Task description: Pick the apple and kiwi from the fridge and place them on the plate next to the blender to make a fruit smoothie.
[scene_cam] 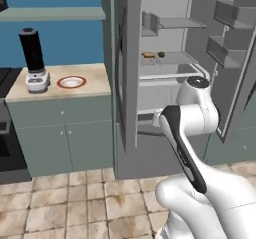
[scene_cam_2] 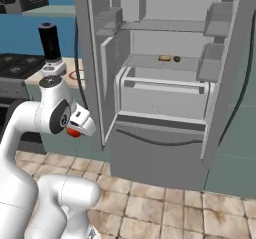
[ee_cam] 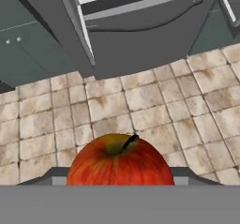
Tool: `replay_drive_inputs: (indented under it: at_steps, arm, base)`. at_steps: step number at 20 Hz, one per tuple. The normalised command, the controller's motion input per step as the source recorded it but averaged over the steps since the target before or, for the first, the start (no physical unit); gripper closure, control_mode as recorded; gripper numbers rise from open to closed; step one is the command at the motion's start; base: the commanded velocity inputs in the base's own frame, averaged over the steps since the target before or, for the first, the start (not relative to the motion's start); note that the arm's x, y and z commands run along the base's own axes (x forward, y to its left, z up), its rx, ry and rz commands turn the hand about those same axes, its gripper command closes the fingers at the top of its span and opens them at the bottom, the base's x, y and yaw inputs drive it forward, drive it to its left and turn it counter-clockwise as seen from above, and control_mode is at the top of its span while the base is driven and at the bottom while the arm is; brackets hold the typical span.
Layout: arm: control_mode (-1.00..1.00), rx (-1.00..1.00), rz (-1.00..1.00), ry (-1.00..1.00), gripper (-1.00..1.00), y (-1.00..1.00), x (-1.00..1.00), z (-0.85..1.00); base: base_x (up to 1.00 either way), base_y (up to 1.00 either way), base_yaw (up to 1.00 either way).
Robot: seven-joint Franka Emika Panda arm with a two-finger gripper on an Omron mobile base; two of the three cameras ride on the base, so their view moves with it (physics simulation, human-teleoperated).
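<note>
A red apple (ee_cam: 119, 160) with a dark stem sits between my gripper's (scene_cam_2: 75, 129) fingers, and the gripper is shut on it. In the right base view a bit of red apple (scene_cam_2: 73, 132) shows under the hand, low in front of the open fridge (scene_cam_2: 165, 100), above the floor. The dark kiwi (scene_cam: 161, 54) (scene_cam_2: 176, 59) lies on a middle fridge shelf. On the counter to the left, the red-rimmed plate (scene_cam: 60, 82) sits just right of the blender (scene_cam: 34, 58) (scene_cam_2: 51, 45).
A tan oblong item (scene_cam: 148, 55) (scene_cam_2: 164, 58) lies beside the kiwi. The fridge doors (scene_cam: 235, 58) (scene_cam_2: 97, 68) stand open on both sides of the arm. A stove (scene_cam_2: 17, 65) sits left of the counter. Tiled floor (ee_cam: 154, 101) spreads below the hand.
</note>
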Motion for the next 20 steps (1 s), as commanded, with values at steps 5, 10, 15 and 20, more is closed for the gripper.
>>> replay_drive_inputs:
  at_steps: [5,10,15,20]
  arm:
    - [1.0,0.0,0.0,0.0,1.0,0.0,0.0,0.0]
    - [1.0,0.0,0.0,0.0,1.0,0.0,0.0,0.0]
    - [1.0,0.0,0.0,0.0,1.0,0.0,0.0,0.0]
    - [1.0,0.0,0.0,0.0,1.0,0.0,0.0,0.0]
  base:
    - [0.02,1.0,0.06]
    - [0.61,1.0,-0.02]
    - [0.45,1.0,0.07]
    - [0.21,1.0,0.37]
